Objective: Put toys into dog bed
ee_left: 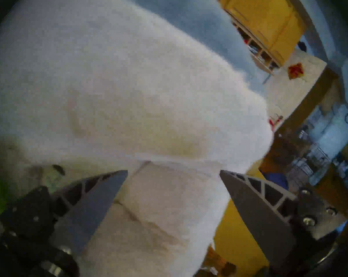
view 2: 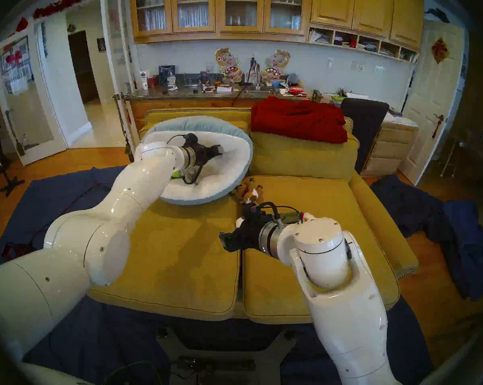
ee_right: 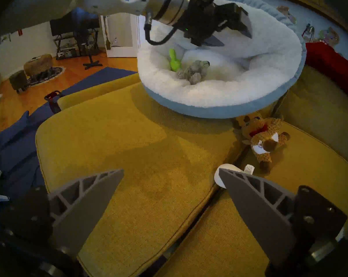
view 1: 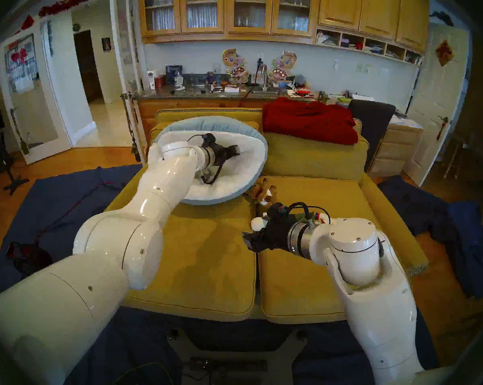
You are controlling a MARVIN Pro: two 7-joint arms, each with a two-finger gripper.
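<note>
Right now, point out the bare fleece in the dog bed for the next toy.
The dog bed's right half is bare fleece. The left is crowded: green cactus beside grey cub.

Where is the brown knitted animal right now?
In the right wrist view, the brown knitted animal lies on the yellow sofa cushion, outside the dog bed, just below its blue rim, right of centre.

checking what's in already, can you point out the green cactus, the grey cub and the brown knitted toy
green cactus (ee_right: 174, 60), right wrist view, on its body
grey cub (ee_right: 193, 71), right wrist view, on its middle
brown knitted toy (ee_right: 262, 138), right wrist view, on its chest
</note>
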